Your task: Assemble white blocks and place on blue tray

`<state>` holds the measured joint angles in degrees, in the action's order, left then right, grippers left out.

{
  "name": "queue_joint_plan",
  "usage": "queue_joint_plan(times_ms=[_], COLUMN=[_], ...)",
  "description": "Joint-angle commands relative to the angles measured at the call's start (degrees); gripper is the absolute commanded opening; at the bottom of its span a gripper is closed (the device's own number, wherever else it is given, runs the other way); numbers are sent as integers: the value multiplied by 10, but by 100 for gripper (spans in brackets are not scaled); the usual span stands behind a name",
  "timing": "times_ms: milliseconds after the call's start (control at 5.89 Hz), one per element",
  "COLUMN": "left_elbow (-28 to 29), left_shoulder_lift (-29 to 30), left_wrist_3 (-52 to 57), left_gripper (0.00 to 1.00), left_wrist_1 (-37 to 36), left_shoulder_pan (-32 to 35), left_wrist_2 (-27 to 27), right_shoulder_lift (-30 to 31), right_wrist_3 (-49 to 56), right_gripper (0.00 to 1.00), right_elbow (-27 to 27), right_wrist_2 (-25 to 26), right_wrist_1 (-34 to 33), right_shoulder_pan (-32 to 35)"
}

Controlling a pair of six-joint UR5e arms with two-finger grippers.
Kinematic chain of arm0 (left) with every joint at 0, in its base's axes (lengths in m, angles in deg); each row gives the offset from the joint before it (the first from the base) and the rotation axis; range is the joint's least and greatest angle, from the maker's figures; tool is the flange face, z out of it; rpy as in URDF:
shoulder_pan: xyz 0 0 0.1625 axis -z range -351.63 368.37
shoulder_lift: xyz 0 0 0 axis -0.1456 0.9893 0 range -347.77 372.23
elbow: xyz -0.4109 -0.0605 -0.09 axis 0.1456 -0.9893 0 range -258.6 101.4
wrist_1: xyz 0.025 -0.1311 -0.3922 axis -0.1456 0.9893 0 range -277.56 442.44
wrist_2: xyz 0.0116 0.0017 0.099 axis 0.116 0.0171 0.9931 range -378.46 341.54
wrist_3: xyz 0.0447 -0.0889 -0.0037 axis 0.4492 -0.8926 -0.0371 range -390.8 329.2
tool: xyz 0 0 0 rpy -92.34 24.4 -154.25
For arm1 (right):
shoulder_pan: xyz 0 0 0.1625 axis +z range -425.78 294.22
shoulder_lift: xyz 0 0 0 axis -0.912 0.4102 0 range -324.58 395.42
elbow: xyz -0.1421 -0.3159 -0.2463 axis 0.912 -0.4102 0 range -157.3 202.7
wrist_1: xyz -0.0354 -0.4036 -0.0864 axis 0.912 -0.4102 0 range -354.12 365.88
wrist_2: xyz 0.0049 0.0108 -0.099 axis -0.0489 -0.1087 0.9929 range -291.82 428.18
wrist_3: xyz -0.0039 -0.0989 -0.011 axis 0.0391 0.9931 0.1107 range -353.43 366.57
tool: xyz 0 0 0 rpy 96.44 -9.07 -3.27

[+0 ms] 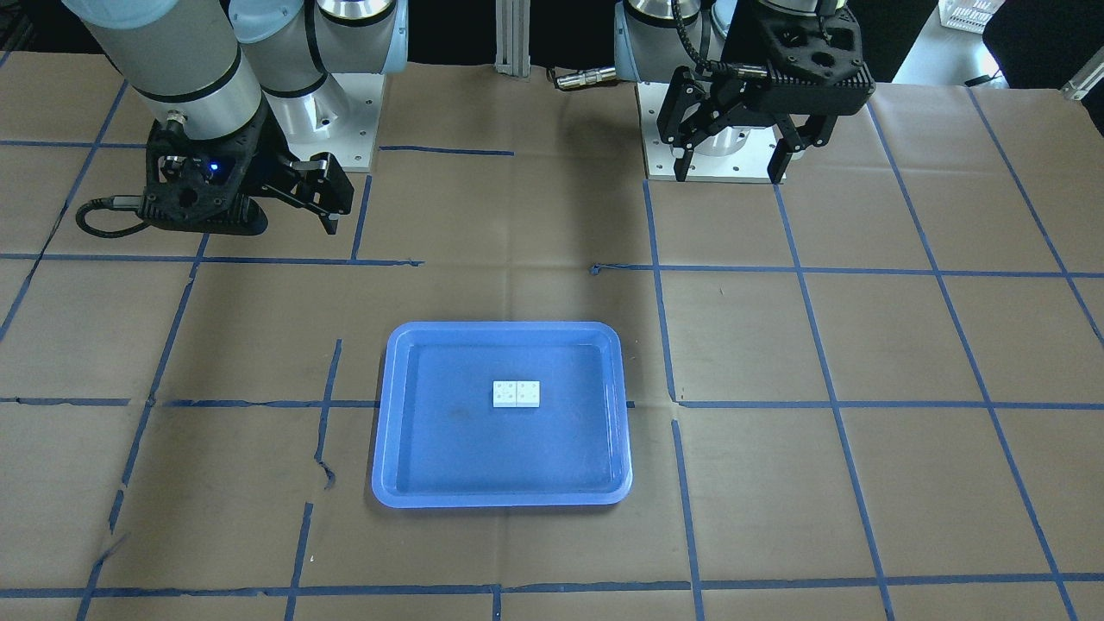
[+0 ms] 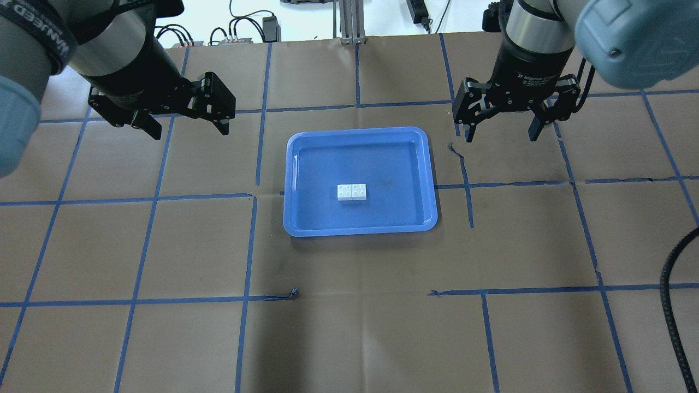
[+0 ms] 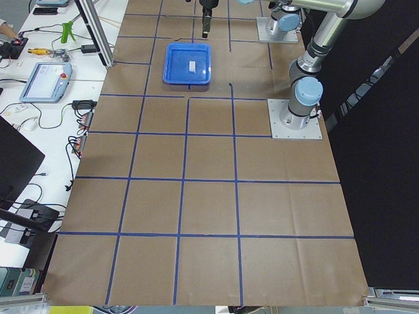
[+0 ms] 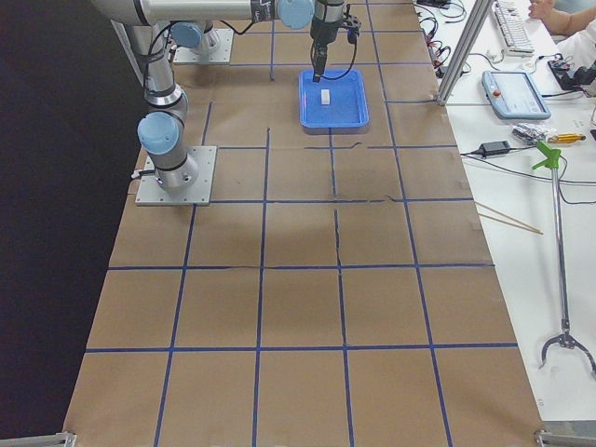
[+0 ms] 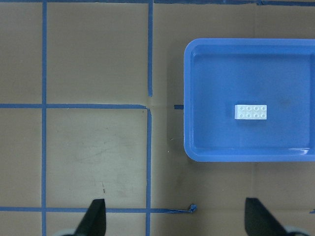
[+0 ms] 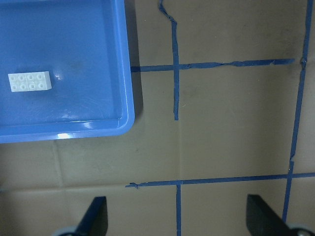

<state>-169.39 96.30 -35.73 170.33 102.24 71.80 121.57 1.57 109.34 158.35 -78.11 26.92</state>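
The two white blocks (image 1: pixel 517 393) sit joined side by side, studs up, near the middle of the blue tray (image 1: pixel 500 499). They also show in the overhead view (image 2: pixel 351 192) on the tray (image 2: pixel 360 231). My left gripper (image 2: pixel 190 131) is open and empty, above the table to the tray's far left; it also shows in the front view (image 1: pixel 730 172). My right gripper (image 2: pixel 501 136) is open and empty, above the table to the tray's far right. The left wrist view shows the blocks (image 5: pixel 251 112) in the tray (image 5: pixel 188 98); the right wrist view shows the blocks (image 6: pixel 29 81) in the tray (image 6: pixel 127 73).
Brown paper with a blue tape grid (image 2: pixel 251 245) covers the table. The arm bases (image 1: pixel 733 147) stand at the robot's edge. A black cable (image 2: pixel 671 305) hangs at the overhead view's right. Benches with tools (image 3: pixel 46 78) lie beyond the operators' edge.
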Motion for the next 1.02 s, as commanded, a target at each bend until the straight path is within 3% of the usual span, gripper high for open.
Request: queue_joint_plan(times_ms=[0,849], left_elbow=[0,-2], left_shoulder_lift=[-1,-2], left_wrist_3=[0,0], left_gripper=[100,100], left_wrist_1=[0,0], left_shoulder_pan=[0,0], left_wrist_2=[0,0], right_shoulder_lift=[2,5], right_wrist_3=[30,24], right_gripper=[100,100], right_elbow=[-4,-5], right_wrist_2=[-2,4], right_wrist_1=[3,2], right_shoulder_pan=[-22,-24])
